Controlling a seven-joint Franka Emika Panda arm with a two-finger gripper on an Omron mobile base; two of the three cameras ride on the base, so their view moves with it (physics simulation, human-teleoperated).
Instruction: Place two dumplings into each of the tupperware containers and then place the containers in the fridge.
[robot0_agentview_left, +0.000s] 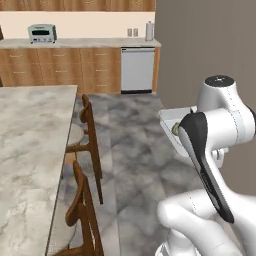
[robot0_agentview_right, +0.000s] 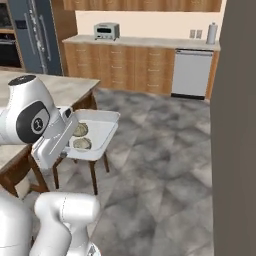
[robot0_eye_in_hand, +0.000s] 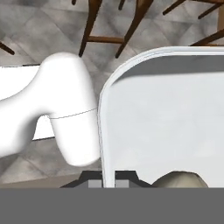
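My gripper (robot0_eye_in_hand: 108, 181) is shut on the rim of a pale tupperware container (robot0_eye_in_hand: 166, 109), holding it in the air over the grey floor. In the right base view the container (robot0_agentview_right: 102, 131) sits level in front of my hand, and my gripper (robot0_agentview_right: 70, 132) clamps its near edge. Two tan dumplings (robot0_agentview_right: 80, 129) (robot0_agentview_right: 83, 144) lie inside it, close to the fingers. One dumpling (robot0_eye_in_hand: 181, 179) shows at the bottom of the hand view. From the left base view, the container (robot0_agentview_left: 170, 116) peeks out past my arm with a dumpling (robot0_agentview_left: 176, 128) in it. The slate blue-grey fridge (robot0_agentview_right: 35, 35) stands far back left.
A marble island counter (robot0_agentview_left: 30, 150) runs along the left with wooden chairs (robot0_agentview_left: 87, 145) tucked beside it. A dishwasher (robot0_agentview_left: 137, 69) and a toaster (robot0_agentview_left: 42, 33) stand at the back counter. A tall grey wall (robot0_agentview_right: 235, 150) stands close on the right.
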